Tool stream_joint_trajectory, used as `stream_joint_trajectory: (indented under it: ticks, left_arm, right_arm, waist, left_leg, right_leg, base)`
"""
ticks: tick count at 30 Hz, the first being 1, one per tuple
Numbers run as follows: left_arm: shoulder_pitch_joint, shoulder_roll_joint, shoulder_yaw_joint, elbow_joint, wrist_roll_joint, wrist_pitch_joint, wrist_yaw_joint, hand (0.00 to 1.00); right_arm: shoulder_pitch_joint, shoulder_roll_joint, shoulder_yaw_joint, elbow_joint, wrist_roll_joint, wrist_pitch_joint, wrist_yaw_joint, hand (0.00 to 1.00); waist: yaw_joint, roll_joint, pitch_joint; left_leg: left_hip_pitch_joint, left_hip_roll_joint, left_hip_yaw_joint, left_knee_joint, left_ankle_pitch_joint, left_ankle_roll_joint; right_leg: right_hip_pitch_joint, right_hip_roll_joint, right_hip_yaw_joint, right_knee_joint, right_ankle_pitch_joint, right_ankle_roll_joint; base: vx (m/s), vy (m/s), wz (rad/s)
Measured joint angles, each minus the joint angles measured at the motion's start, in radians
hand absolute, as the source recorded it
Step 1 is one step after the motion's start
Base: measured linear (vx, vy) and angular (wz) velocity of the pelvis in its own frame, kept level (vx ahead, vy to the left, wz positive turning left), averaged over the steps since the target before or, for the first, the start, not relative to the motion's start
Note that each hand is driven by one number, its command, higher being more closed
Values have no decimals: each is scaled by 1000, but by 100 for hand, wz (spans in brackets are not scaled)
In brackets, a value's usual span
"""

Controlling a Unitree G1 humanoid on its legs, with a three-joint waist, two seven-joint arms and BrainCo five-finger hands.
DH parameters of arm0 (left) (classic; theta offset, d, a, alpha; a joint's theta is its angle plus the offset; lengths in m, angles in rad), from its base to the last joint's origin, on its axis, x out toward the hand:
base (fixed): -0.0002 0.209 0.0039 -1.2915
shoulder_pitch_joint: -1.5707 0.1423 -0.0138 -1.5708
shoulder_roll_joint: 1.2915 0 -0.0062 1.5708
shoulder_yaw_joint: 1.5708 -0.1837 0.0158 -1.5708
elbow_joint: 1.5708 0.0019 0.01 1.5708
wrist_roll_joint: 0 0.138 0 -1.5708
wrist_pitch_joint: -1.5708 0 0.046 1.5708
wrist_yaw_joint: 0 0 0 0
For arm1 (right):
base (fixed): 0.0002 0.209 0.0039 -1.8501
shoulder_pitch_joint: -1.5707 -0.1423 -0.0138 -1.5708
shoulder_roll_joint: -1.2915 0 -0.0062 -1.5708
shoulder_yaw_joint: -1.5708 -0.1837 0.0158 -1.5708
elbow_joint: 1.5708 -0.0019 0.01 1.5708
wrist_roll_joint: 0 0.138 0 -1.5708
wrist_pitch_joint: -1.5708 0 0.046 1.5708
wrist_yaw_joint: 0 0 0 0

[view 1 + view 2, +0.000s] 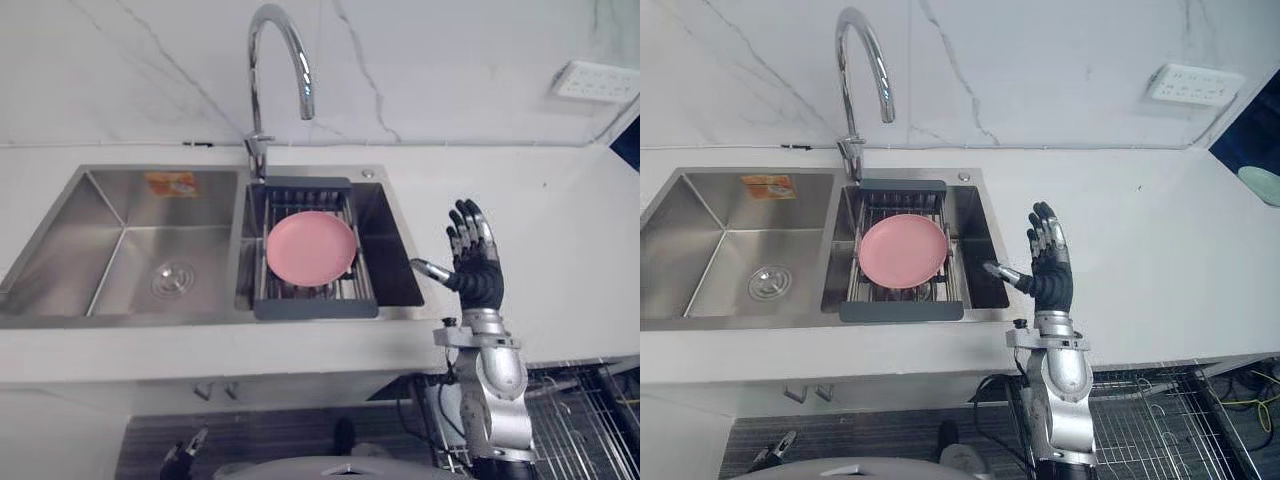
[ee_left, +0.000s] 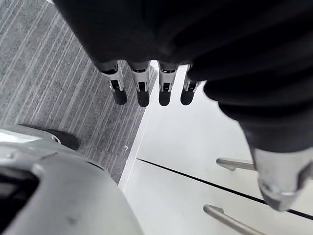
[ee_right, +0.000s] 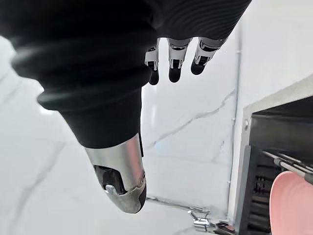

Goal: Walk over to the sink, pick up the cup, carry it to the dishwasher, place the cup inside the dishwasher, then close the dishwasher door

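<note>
A round pink plate (image 1: 310, 247) lies flat on a dark dish rack (image 1: 315, 302) set in the right basin of the steel sink (image 1: 60, 255). My right hand (image 1: 472, 258) is raised over the white counter just right of the sink, fingers straight and spread, thumb pointing toward the basin, holding nothing. In the right wrist view its fingers (image 3: 175, 58) point at the marble wall, with the plate's edge (image 3: 293, 205) off to one side. My left hand (image 2: 142, 85) hangs low beside the white cabinet front, fingers straight and empty.
A tall curved faucet (image 1: 275, 70) rises behind the sink's divider. The left basin (image 1: 130, 250) holds just its drain. A wire dishwasher rack (image 1: 575, 420) juts out below the counter at lower right. Metal cabinet handles (image 2: 230, 164) are near my left hand.
</note>
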Motion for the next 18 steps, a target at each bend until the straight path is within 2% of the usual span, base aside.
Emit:
stream_joint_trajectory:
  ticks: [6,7,10,13,16,18]
  left_arm:
    - [-4,9,0,0,15,13,2,0]
    - [-4,10,2,0,15,25,1,0]
    - [-5,11,5,0,15,37,-1,0]
    - [-9,12,9,0,16,45,-1,0]
    - [-10,18,12,0,30,62,-1,0]
    - [-13,18,32,0,53,77,-2,0]
  right_arm:
    - [-99,-121,6,-19,-245,37,4,0]
    - [-142,-167,21,-15,-350,48,6,0]
    - [-237,-223,45,19,-460,52,14,0]
    - [-312,-256,78,48,-535,59,42,0]
    - [-384,-307,155,72,-626,70,111,0]
    - [-436,-337,206,104,-680,66,156,0]
  waist:
    - [5,-12,1]
    - [4,-13,1]
    - [8,-16,2]
    - [17,-21,-1]
    - [19,-30,-5]
    - [33,-38,-10]
  left_leg:
    - [-19,-3,-34,-1,7,6]
    - [-26,-3,-47,-1,9,8]
    - [-31,-3,-50,0,9,8]
    - [-37,-5,-59,2,9,8]
    - [-49,-8,-76,2,15,11]
    - [-56,-8,-79,2,17,11]
  right_leg:
    - [-3,-7,-34,0,-1,2]
    - [-3,-9,-45,0,-1,1]
    - [-5,-9,-48,0,-1,1]
    - [-5,-10,-56,0,-2,0]
    - [-7,-15,-72,0,-3,-1]
    - [-12,-15,-74,0,-3,-1]
  base:
    - [-15,-6,17]
    - [-5,-8,19]
    - [-7,0,7]
    - [-12,5,10]
    - [-14,5,18]
    - [-18,-1,4]
